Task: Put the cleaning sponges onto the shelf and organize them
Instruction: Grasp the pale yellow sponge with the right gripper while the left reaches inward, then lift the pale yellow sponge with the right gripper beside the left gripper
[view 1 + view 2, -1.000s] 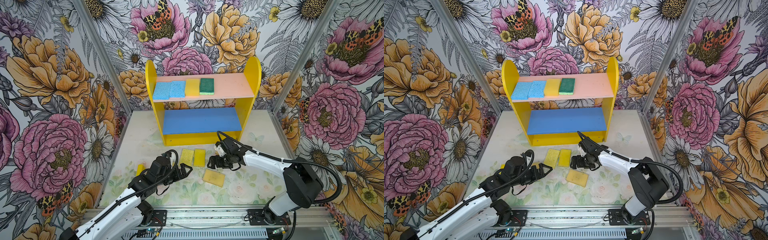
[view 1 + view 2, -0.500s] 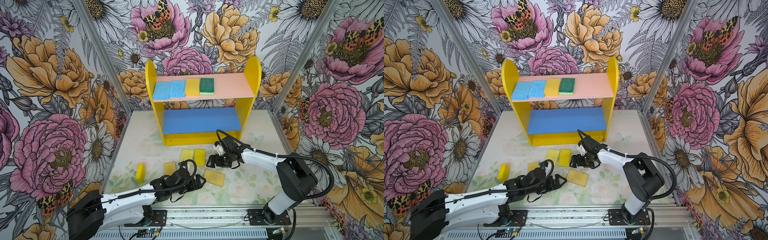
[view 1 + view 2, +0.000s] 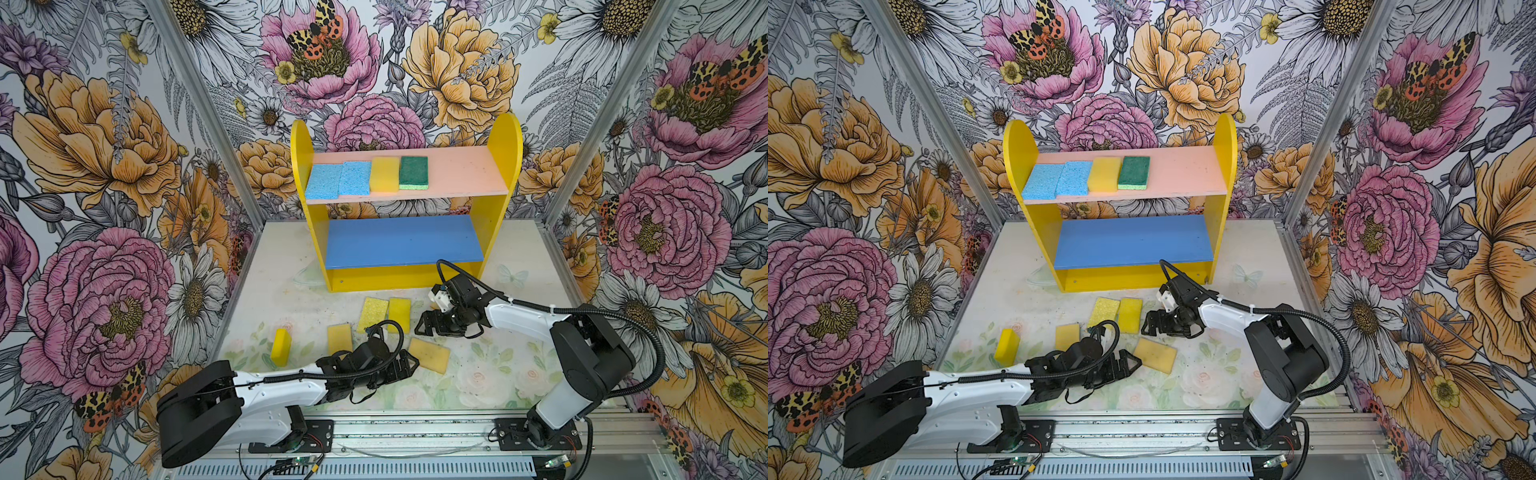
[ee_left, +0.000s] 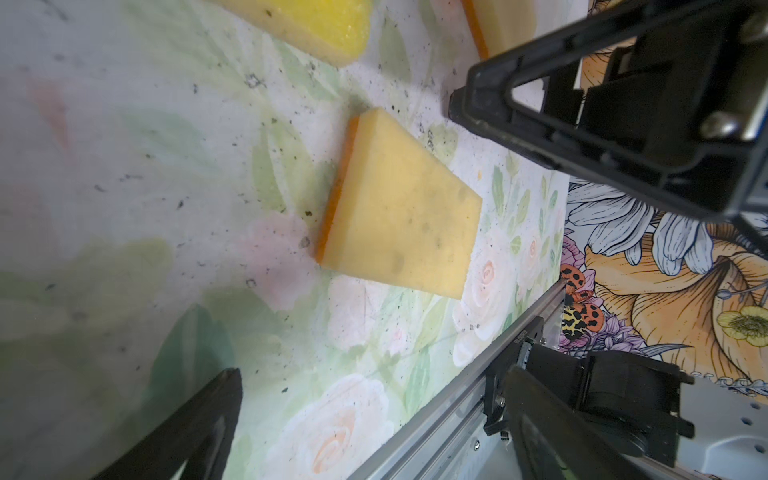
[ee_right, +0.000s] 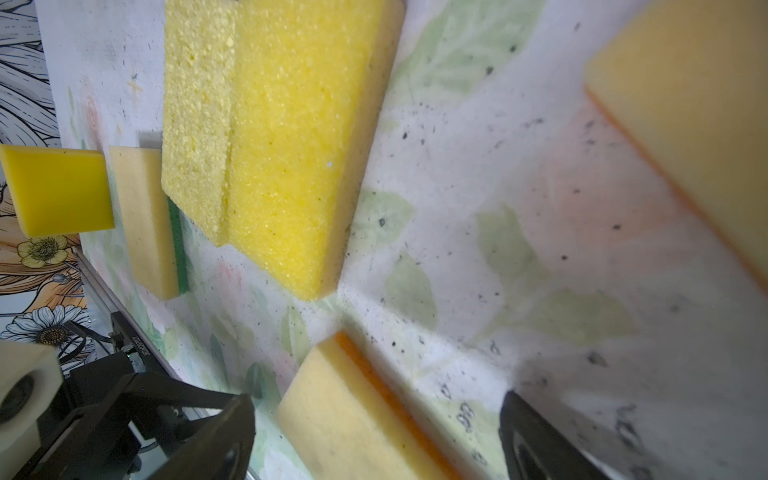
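floral-walled cell, table [image 3: 291, 299]: shelf [image 3: 505, 166] at the rear carries four sponges [image 3: 384, 174] on its pink board [image 3: 457, 174]; others lie loose in front. left gripper [image 3: 409, 365], jaws wide, empty, sits just beside tan sponge [image 3: 429, 355]: straddle its narrow sides, then close. right gripper [image 3: 426, 328], wide, empty, near yellow pair [image 3: 399, 309].
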Robot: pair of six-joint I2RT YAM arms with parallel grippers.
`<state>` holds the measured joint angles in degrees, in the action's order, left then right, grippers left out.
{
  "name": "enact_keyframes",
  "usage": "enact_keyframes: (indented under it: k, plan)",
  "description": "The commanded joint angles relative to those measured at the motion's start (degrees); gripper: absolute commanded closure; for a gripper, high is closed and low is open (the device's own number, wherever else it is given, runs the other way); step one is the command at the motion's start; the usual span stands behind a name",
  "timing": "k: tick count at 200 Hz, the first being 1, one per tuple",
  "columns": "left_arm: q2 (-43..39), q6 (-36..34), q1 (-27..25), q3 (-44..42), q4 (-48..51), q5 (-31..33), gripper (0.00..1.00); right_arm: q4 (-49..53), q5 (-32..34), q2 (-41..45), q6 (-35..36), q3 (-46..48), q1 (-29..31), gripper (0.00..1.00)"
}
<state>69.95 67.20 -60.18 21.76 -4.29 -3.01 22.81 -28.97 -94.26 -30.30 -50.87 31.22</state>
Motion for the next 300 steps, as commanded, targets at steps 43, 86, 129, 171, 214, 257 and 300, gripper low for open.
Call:
enact_keyframes:
  k: [43, 86, 129, 171, 214, 257, 300]
  plan:
    - [10.04, 0.56, 2.08, 4.50, -12.87, -4.87, 0.01, -1.02, -2.22, 8.13, -2.94, 9.59, -0.28, 0.08]
    - [13.27, -2.81, 7.64, 7.41, -13.93, -9.62, 0.01, -1.19, -2.19, 13.68, -6.18, 13.81, 0.59, 0.10]
    - [11.34, -5.12, 12.64, 6.81, -13.75, -12.63, 0.01, -1.78, -1.54, 14.81, -8.13, 13.69, 3.22, 0.17]
    - [5.80, -6.33, 15.16, 4.16, -11.67, -13.39, 0.01, -1.59, 1.00, 13.67, -9.92, 12.29, 5.40, 0.37]
    - [-3.84, -7.99, 16.00, 1.39, -3.67, -12.32, 0.01, -1.63, 5.11, 13.02, -11.11, 11.86, 7.34, 0.57]
    - [-12.33, -8.33, 16.59, -1.27, 1.65, -11.28, 0.01, -1.62, 7.89, 9.42, -11.48, 10.23, 10.48, 0.61]
    - [-17.06, -7.08, 16.72, -3.72, 2.84, -11.28, 0.01, -1.62, 10.63, 7.55, -12.57, 9.13, 11.84, 0.76]
